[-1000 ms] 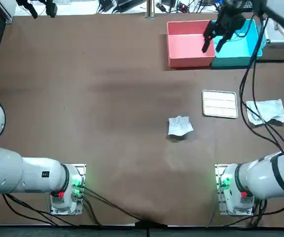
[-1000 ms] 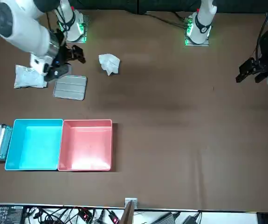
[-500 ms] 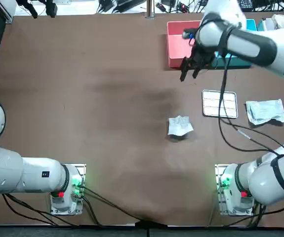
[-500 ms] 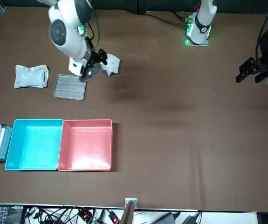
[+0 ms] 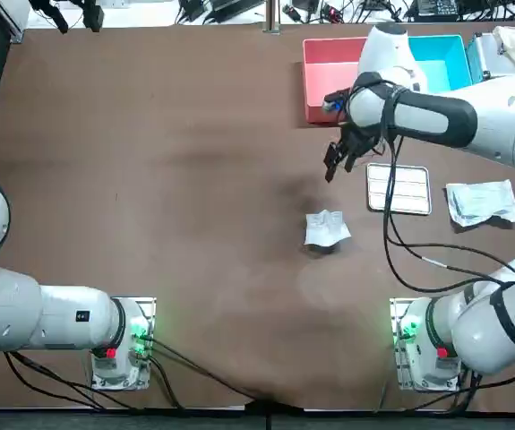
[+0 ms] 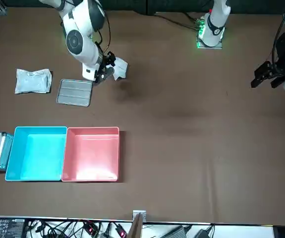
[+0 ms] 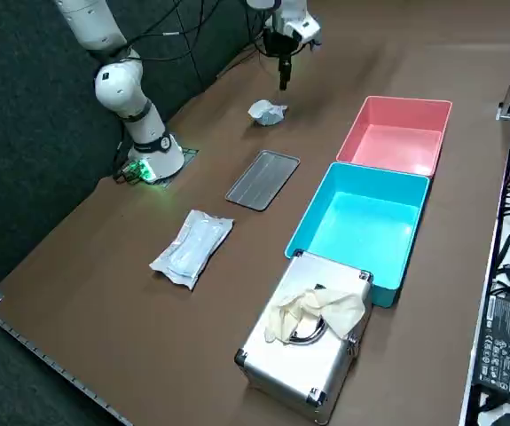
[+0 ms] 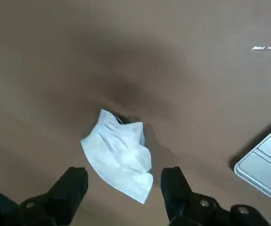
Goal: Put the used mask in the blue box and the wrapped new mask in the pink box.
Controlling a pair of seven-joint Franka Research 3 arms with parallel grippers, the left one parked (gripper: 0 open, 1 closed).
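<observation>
Brown table [image 5: 194, 179] carries a crumpled mask [image 5: 327, 228] near the raised, spread-open right hand [image 5: 335, 165].

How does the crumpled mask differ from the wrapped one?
The crumpled mask is bare and bunched up; the wrapped mask lies flat in clear packaging and covers more table. The open right gripper hovers near the crumpled mask; the wrapped mask lies away from it. Both are white and not yet boxed.

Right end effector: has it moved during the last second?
Yes. The open right end effector has gone from over the blue box toward the used mask.
</observation>
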